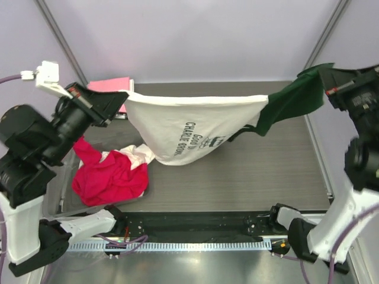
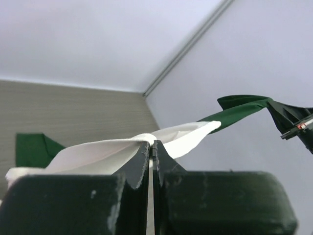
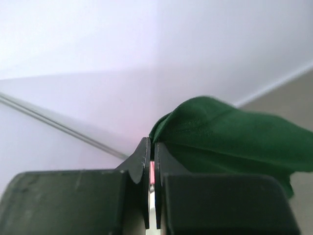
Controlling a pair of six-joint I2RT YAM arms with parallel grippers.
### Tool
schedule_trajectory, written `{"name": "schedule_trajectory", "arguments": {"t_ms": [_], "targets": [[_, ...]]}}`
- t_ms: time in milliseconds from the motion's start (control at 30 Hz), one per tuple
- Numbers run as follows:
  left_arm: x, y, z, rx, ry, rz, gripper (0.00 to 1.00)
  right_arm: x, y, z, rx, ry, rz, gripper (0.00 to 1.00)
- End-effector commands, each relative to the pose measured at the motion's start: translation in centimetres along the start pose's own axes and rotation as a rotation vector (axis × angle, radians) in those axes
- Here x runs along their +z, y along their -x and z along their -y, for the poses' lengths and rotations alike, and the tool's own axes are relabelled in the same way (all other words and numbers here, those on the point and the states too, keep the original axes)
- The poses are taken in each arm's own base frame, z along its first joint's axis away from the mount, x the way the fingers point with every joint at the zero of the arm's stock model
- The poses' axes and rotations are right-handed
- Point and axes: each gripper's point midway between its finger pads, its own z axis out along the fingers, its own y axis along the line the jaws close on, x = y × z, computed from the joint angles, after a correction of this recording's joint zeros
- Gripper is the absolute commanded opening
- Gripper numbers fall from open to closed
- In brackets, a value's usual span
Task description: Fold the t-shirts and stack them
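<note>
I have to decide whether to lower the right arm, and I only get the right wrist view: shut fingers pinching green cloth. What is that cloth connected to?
Observer: From above, the green cloth in the right gripper is the white printed tee's own sleeve. The left gripper pinches that tee's other end, so it sags as one span between the arms.
Operator: Anything near the sag?
Observer: A crumpled red-magenta tee lies in a clear plastic bin, left of the sag's lowest fold.
Operator: Any stack started?
Observer: Yes, folded pink cloth on top of white at the table's back left.
</note>
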Motion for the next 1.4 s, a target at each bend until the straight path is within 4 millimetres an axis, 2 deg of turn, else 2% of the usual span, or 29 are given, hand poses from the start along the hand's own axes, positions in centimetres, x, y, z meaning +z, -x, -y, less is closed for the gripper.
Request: {"name": "schedule_trajectory", "arguments": {"t_ms": [0,67,167,267,367,467,533,567,600,700,733,767,800,833,867,900,933,967,1000,1033,1067,1100,1167,1200,1233,1267,1300,1333,1367], "targets": [[-2.1,2.9,4.1,0.02,-0.214,0.107,0.0,-7.7,4.0,-5.7,-0.164,0.111,0.278,0.01],[-3.1,3.1,4.6,0.024,-0.252,0.113,0.0,-11.4,5.1,-7.2,-0.205,0.13,0.394,0.01],[-4.5,3.2,5.5,0.036,-0.317,0.119,0.0,-15.3,6.2,-8.5,-0.24,0.15,0.511,0.01],[-6.2,4.3,6.0,0.046,-0.353,0.165,0.0,-18.8,7.8,-8.5,-0.274,0.122,0.634,0.01],[-6.2,4.8,6.1,0.053,-0.352,0.183,0.0,-20.5,9.0,-8.6,-0.32,0.117,0.698,0.01],[-3.7,3.6,5.3,0.05,-0.299,0.148,0.0,-19.4,10.0,-8.9,-0.381,0.119,0.694,0.01],[-1.1,2.3,3.6,0.04,-0.212,0.119,0.0,-15.2,9.9,-8.6,-0.43,0.118,0.609,0.01],[0.0,2.1,1.8,0.04,-0.121,0.128,0.0,-12.9,9.6,-7.8,-0.437,0.092,0.564,0.01],[1.1,1.4,0.5,0.048,-0.056,0.118,0.0,-8.9,9.3,-6.8,-0.446,0.058,0.497,0.01],[5.1,-0.7,-5.3,0.086,0.225,0.109,0.0,-0.5,7.7,-3.7,-0.425,-0.006,0.362,0.01],[6.1,-1.2,-6.5,0.097,0.274,0.102,0.0,4.3,6.4,-1.7,-0.416,-0.039,0.277,0.01],[8.4,-2.9,-7.8,0.107,0.304,0.046,0.0,7.7,5.1,0.4,-0.387,-0.075,0.219,0.01],[9.9,-3.2,-10.5,0.091,0.364,0.03,0.0,10.2,4.6,1.6,-0.383,-0.09,0.191,0.01],[11.2,-3.9,-11.9,0.039,0.375,0.004,0.0,15.4,2.3,4.5,-0.379,-0.149,0.107,0.01],[14.4,-5.8,-14.3,-0.001,0.389,-0.055,0.0,17.7,1.4,6.0,-0.406,-0.194,0.083,0.01],[15.7,-7.0,-17.6,-0.038,0.425,-0.104,0.0,20.3,0.1,8.1,-0.424,-0.256,0.051,0.01],[17.4,-8.5,-19.9,-0.062,0.459,-0.148,0.0,24.9,-2.8,12.5,-0.44,-0.354,-0.024,0.01],[18.8,-10.0,-22.1,-0.07,0.496,-0.191,0.0,27.2,-4.0,12.9,-0.454,-0.355,-0.045,0.01],[21.4,-13.0,-27.1,-0.09,0.585,-0.268,0.0,29.0,-5.6,14.6,-0.47,-0.385,-0.092,0.01],[22.8,-15.0,-28.5,-0.127,0.573,-0.337,0.0,30.7,-6.9,15.7,-0.472,-0.398,-0.125,0.11],[24.4,-15.1,-29.2,-0.145,0.56,-0.353,0.0,34.0,-10.4,18.4,-0.485,-0.421,-0.21,0.62],[26.2,-19.7,-33.8,-0.185,0.618,-0.472,0.0,34.7,-11.3,19.1,-0.501,-0.434,-0.228,0.79],[27.8,-21.3,-34.7,-0.189,0.594,-0.568,0.23,35.3,-12.3,20.7,-0.529,-0.478,-0.247,0.98],[28.2,-22.6,-35.5,-0.191,0.604,-0.61,0.35,34.9,-11.8,21.1,-0.542,-0.51,-0.232,0.99],[28.3,-24.7,-37.0,-0.197,0.633,-0.659,0.74,34.4,-14.9,24.8,-0.556,-0.577,-0.33,1.0],[27.9,-25.4,-37.5,-0.201,0.646,-0.674,0.8,34.7,-14.8,24.7,-0.557,-0.557,-0.296,1.0],[27.8,-26.0,-37.7,-0.204,0.65,-0.681,0.8,33.2,-13.1,22.7,-0.555,-0.529,-0.251,1.0],[27.6,-25.5,-37.0,-0.2,0.635,-0.665,0.82,32.6,-13.6,23.2,-0.554,-0.534,-0.26,1.0],[27.0,-26.8,-37.5,-0.203,0.644,-0.672,0.84,31.8,-15.2,25.0,-0.552,-0.557,-0.299,1.0]]}}
